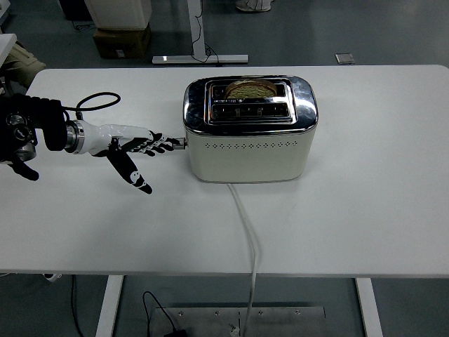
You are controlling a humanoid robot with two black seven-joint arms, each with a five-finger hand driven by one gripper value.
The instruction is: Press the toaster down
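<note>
My left arm (42,130) reaches in level from the left edge, its hand (130,149) flat, fingers (158,144) extended rightward, thumb (133,174) angled downward.
</note>
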